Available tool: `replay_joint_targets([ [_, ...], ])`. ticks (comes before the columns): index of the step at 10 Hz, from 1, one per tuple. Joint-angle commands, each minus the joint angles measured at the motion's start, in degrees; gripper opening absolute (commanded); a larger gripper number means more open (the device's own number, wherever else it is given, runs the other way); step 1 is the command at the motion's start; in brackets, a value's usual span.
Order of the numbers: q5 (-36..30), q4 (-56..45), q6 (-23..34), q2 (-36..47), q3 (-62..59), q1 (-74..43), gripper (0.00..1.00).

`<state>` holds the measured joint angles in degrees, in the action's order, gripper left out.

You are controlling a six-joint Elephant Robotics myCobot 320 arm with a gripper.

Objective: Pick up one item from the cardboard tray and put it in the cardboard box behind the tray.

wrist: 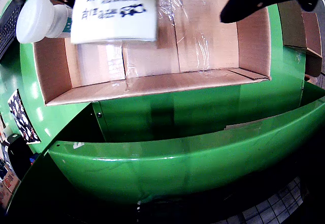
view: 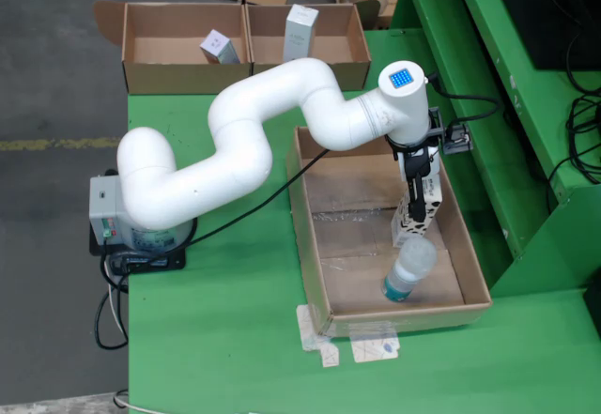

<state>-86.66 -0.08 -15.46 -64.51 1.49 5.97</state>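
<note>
Inside tray (view: 315, 245): bottle (view: 409, 268), carton (view: 414, 215) | rear box (view: 155, 67): two cartons (view: 220, 48)

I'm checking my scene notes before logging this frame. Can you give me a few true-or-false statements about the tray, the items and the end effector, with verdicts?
1. The end effector is over the cardboard tray. True.
2. A white carton sits at the end effector. True.
3. The tray holds no bottle. False: a bottle lies in it near the carton.
4. The two boxes behind the tray are empty. False: each holds a white carton.
5. The table is green. True.
</note>
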Motion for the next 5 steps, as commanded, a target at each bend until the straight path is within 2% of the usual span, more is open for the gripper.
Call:
replay_joint_targets([
  [1, -0.3, 0.5, -0.1, 2.3, -1.5, 0.3, 0.40],
  [5, -0.3, 0.5, -0.1, 2.3, -1.5, 0.3, 0.00],
])
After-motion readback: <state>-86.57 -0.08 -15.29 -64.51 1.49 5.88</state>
